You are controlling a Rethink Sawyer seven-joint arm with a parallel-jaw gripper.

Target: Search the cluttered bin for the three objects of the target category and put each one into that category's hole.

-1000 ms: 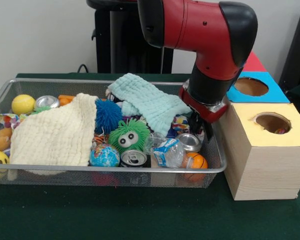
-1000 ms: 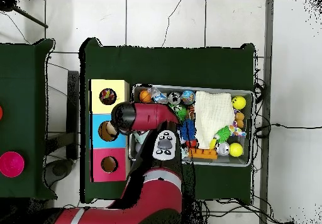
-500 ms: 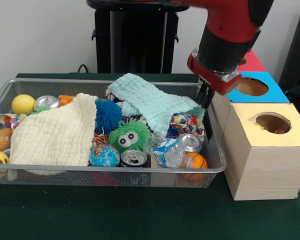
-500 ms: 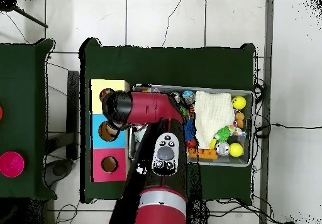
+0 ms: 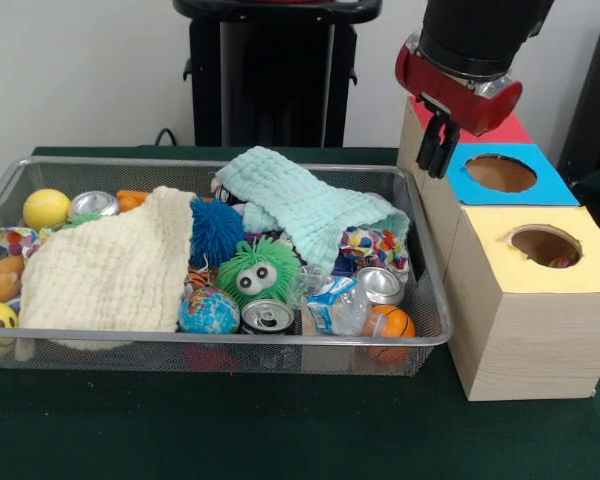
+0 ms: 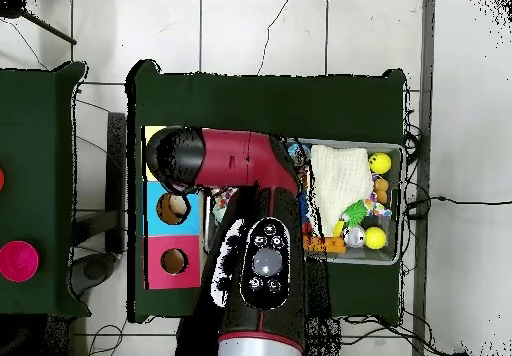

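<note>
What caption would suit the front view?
Robot pincer hangs beside the blue-topped box, above a wire bin of toys.

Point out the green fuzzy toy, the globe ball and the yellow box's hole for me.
green fuzzy toy (image 5: 257,272): front view, on its face between the eyes.
globe ball (image 5: 208,312): front view, middle of the ball.
yellow box's hole (image 5: 545,245): front view, inside the opening.

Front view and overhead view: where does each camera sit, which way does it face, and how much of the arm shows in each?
Front view: sits across the table, higher than the wire bin, facing it and the hole boxes; only the arm's wrist and gripper show, above the blue box.
Overhead view: looks straight down on the table; the red arm covers the bin's box-side end.
Shared: the bin, the cream cloth and the coloured boxes.
</note>
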